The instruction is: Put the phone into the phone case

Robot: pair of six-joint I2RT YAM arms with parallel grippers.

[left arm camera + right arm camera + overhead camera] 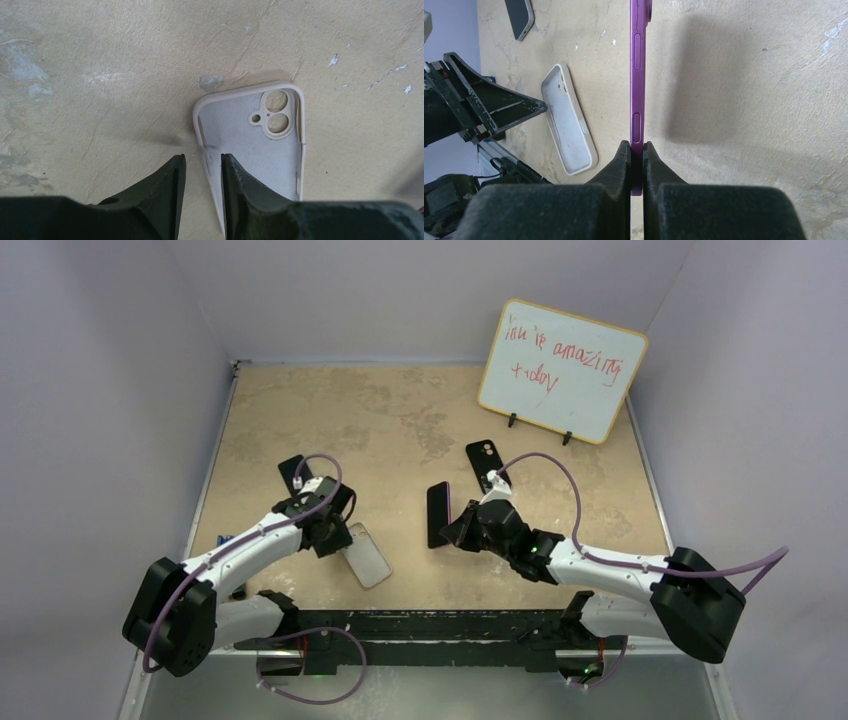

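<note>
Two robot arms work over a mottled tan counter [400, 410].

The left claw [202, 159] points down at a pale beige phone case [250, 145]. The case lies flat on the counter with its hollow side up, and its camera cutout is at the end nearest the claw. The claw is open only a little and straddles one long side wall of the case. One finger [240, 190] sits over the inside of the case, against that wall. The other finger [167, 195] is outside the case, with a sliver of bare counter showing between it and the wall, so the wall is not pinched.

The right claw [637, 145] is closed tight on a purple phone [637, 75]. It grips the near end of the phone by its two flat faces. The phone is turned on edge and reaches straight out ahead of the claw, with its side buttons facing the wrist camera. The pictures do not show whether its lower edge touches the counter.

The phone case lies well off to the left of the right claw, apart from the phone.

A dark slab [519, 17] lies flat on the counter beyond the phone case. A second dark slab [485, 455] lies just behind the right claw. A small whiteboard [560, 370] with red handwriting stands propped at the far right of the counter.
</note>
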